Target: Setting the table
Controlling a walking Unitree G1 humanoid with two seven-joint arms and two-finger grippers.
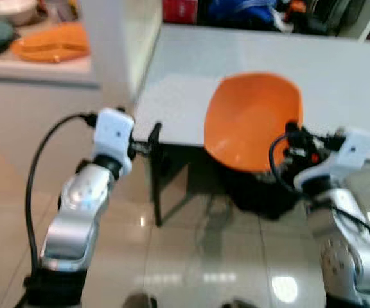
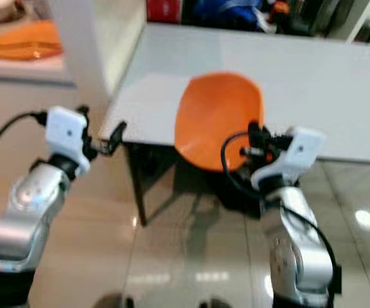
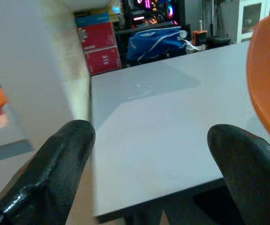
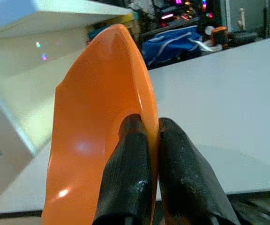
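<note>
An orange bowl (image 1: 249, 119) hangs tilted on its side over the near edge of the grey table (image 1: 339, 70). My right gripper (image 1: 292, 131) is shut on the bowl's rim, one black finger on each side of the wall (image 4: 146, 154). My left gripper (image 1: 148, 140) is raised at the table's near left corner, open, with nothing between its fingers (image 3: 55, 173). In the left wrist view the bowl's edge (image 3: 266, 89) shows beside the right-hand finger.
A white pillar or counter end (image 1: 117, 38) stands left of the table, with an orange item (image 1: 51, 42) on the counter behind it. Red boxes (image 3: 100, 47) and a blue bag (image 3: 156, 40) lie beyond the table. Glossy tile floor (image 1: 191, 256) lies below.
</note>
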